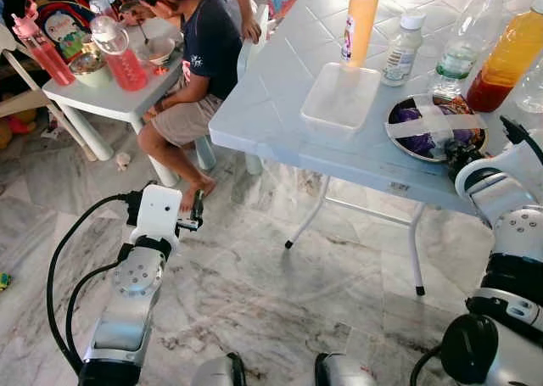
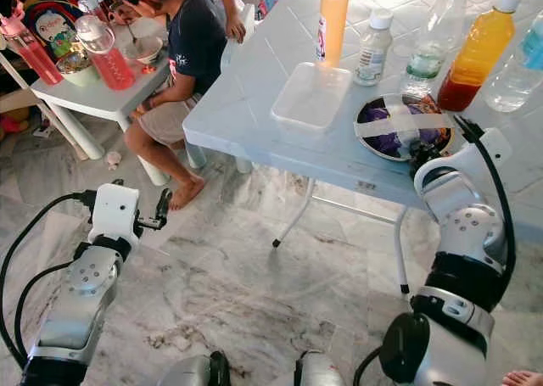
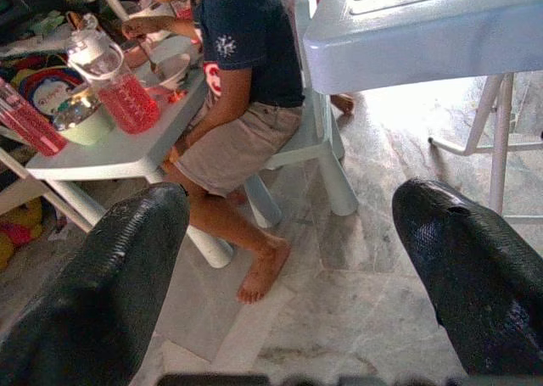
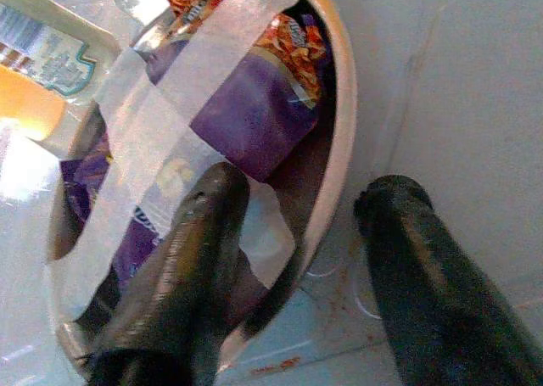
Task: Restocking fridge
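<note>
My right gripper [image 4: 297, 259] straddles the near rim of the bowl [image 1: 399, 136] on the table [image 1: 280, 97]: one finger inside, one outside, spread, not yet clamped. The bowl holds purple snack packets [image 4: 246, 119] under tape strips. My left gripper [image 3: 288, 259] hangs open over the floor, holding nothing.

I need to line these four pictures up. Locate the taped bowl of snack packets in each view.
Left eye view: bowl on the white table, near its front edge, right of the clear container.
Right eye view: same spot, just beyond the right gripper.
Left wrist view: not in it.
Right wrist view: its rim between the open fingers.
Shared landmark: the table.
</note>
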Tool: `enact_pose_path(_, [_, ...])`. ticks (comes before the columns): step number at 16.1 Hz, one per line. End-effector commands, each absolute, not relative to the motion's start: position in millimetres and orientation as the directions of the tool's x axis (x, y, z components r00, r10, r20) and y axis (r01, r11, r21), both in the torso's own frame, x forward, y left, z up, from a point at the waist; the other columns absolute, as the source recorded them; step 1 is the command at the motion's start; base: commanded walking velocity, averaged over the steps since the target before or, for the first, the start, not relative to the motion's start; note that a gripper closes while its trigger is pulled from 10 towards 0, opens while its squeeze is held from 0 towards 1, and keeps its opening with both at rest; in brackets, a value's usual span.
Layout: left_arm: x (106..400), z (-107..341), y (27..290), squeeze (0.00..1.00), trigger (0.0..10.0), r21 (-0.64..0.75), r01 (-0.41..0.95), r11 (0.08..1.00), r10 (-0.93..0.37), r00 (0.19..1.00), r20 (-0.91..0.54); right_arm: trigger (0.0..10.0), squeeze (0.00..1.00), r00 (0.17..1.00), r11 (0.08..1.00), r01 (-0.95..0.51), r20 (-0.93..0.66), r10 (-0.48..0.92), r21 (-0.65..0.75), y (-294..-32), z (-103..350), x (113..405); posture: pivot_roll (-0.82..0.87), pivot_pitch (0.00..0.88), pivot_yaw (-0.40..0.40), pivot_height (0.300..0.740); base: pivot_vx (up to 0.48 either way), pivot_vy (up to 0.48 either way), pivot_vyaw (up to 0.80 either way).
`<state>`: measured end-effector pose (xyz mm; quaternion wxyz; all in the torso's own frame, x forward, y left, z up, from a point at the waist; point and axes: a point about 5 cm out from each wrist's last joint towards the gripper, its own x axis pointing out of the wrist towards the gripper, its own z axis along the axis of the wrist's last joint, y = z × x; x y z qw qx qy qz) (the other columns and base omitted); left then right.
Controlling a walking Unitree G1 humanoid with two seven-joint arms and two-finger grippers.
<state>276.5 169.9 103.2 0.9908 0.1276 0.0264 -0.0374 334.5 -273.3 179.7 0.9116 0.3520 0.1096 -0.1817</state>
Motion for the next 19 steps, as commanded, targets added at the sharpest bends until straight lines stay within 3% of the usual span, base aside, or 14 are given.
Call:
enact_pose_path(1, [275.4,103.4,173.3,0.0,10.0,0.259,0.065,0.964,-0.051,0.997,-0.061,0.0,0.0,0.877,0.696,0.439,-0.441,-0.193,0.568,-258.8,153.4,332.9,-0.01,0.165,0.123,0.74,0.0,0.0,0.0])
enact_pose_path(5, [275.9,104.3,173.5,0.0,10.0,0.262,0.064,0.963,-0.05,0.997,-0.058,0.0,0.0,0.876,0.651,0.45,-0.444,-0.188,0.611,-267.2,152.5,335.4,-0.01,0.169,0.123,0.74,0.0,0.0,0.0])
enact_pose_path(11, [272.5,103.3,173.7,0.0,10.0,0.266,0.063,0.962,-0.049,0.997,-0.061,0.0,0.0,0.869,0.7,0.435,-0.469,-0.16,0.567,-276.0,146.4,342.5,0.0,0.175,0.122,0.74,0.0,0.0,0.0])
enact_pose_path(19, [269.8,100.3,175.7,0.0,10.0,0.263,0.046,0.964,-0.029,0.997,-0.067,0.0,0.0,0.864,0.68,0.48,-0.432,-0.258,0.555,-285.2,155.3,331.0,-0.01,0.17,0.118,0.74,0.0,0.0,0.0])
